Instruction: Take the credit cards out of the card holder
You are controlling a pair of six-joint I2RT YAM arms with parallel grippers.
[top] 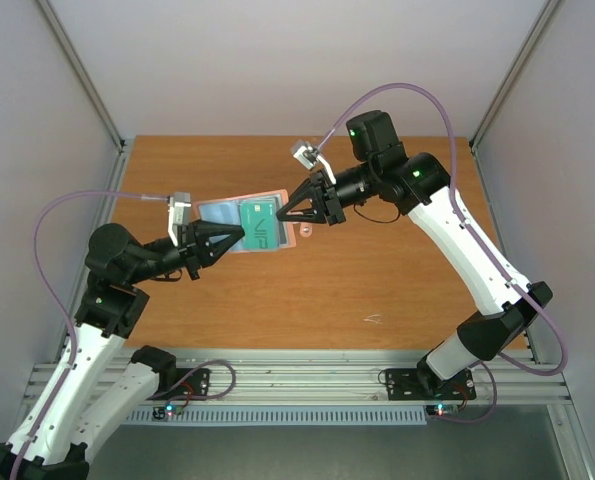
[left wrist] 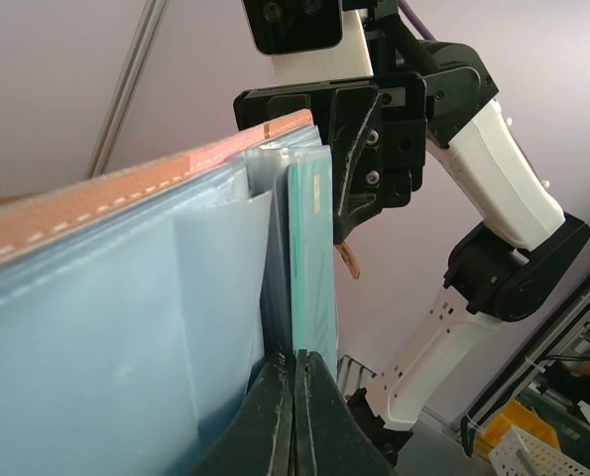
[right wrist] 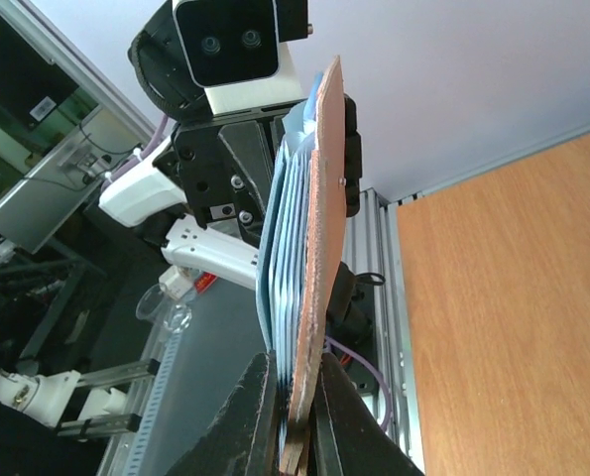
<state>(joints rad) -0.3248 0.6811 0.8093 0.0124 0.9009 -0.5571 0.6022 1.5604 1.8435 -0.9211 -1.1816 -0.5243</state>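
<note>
The card holder (top: 267, 196) is held open in the air above the table between both grippers, with its pink outside away from the camera and its pale blue inside (top: 217, 212) showing. The teal-green card (top: 260, 225) sticks out of a pocket. My left gripper (top: 239, 232) is shut on that card's edge, which also shows in the left wrist view (left wrist: 312, 268). My right gripper (top: 285, 212) is shut on the holder's opposite edge, pink leather and blue pockets (right wrist: 319, 228) between its fingers. The black, blue and red cards are hidden.
The wooden table (top: 377, 270) lies below, with a small white mark (top: 374, 320) at the front right. A small pink tab (top: 305, 230) hangs from the holder by the right gripper. Grey walls and metal posts close in the table's sides and back.
</note>
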